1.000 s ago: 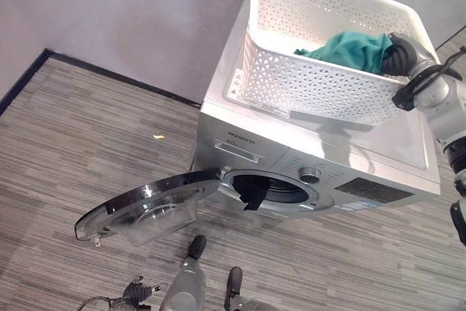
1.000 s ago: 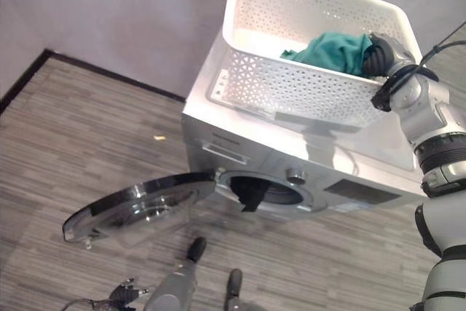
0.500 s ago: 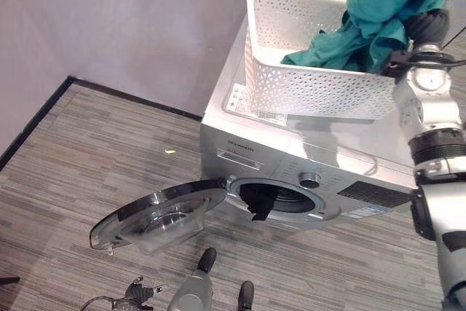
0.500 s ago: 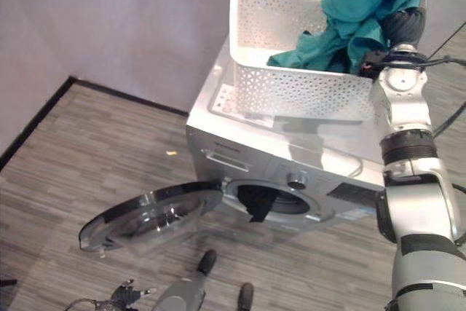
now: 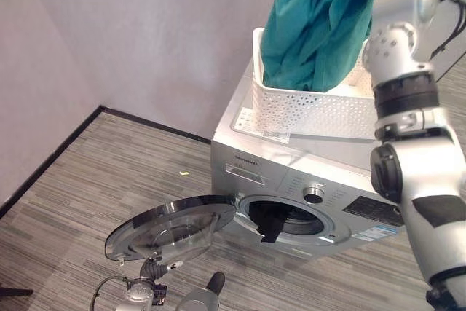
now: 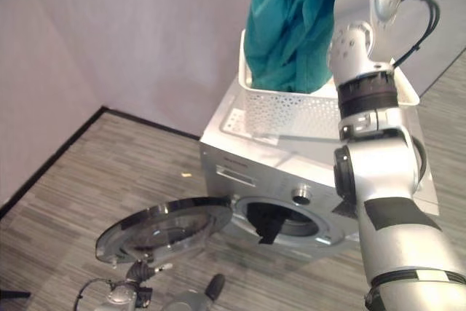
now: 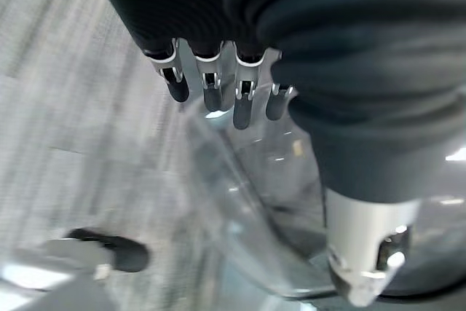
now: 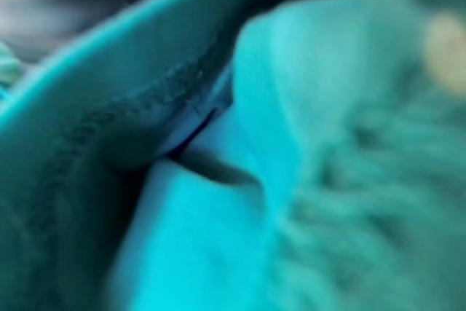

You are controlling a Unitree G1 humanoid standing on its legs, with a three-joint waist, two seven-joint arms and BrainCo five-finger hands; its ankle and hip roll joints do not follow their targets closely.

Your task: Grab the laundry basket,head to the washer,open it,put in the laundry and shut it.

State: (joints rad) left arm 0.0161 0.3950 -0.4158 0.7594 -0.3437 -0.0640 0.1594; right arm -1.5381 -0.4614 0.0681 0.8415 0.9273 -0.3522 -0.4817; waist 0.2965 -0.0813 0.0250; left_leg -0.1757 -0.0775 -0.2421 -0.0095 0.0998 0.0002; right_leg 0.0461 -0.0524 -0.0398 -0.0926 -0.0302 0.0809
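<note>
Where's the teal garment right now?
In the left eye view the teal garment hangs from the raised right arm, top right, draping into the white perforated basket on the silver washer.

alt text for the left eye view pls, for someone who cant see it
The robot's right arm lifts a teal garment high above a white laundry basket that sits on top of a silver washer. The washer's round door hangs open over grey striped flooring, and a dark cloth drapes from the drum opening.
</note>
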